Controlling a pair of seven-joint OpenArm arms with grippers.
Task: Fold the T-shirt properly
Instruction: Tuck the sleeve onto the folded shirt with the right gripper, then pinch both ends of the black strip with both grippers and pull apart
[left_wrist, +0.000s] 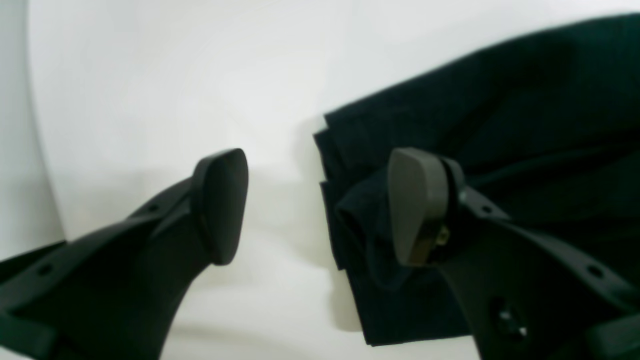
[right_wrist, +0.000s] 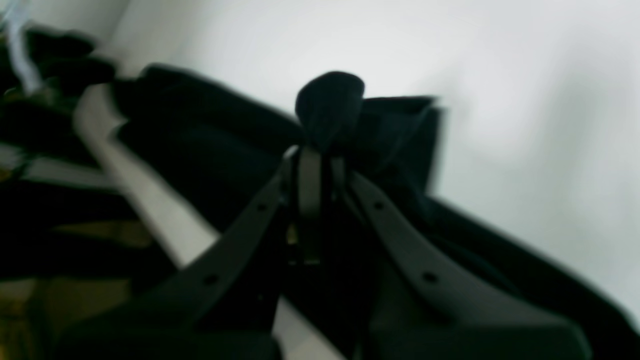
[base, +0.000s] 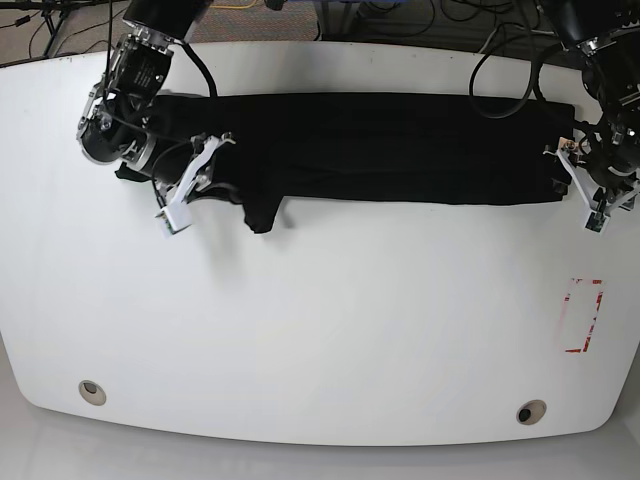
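Note:
The black T-shirt (base: 380, 150) lies as a long folded strip across the far part of the white table (base: 320, 320), with a sleeve tip hanging out at its near left. My right gripper (right_wrist: 312, 165) is shut on a bunch of the T-shirt (right_wrist: 200, 150) at its left end (base: 140, 172). My left gripper (left_wrist: 320, 205) is open at the strip's right end (base: 572, 178). One finger (left_wrist: 417, 205) is over the T-shirt's (left_wrist: 525, 100) layered edge, and the other finger (left_wrist: 220, 205) is over bare table.
A red-outlined rectangle (base: 583, 315) is marked on the table near its right edge. Two round holes (base: 92, 390) (base: 531, 411) sit near the front edge. Cables (base: 400, 20) lie beyond the table's far edge.

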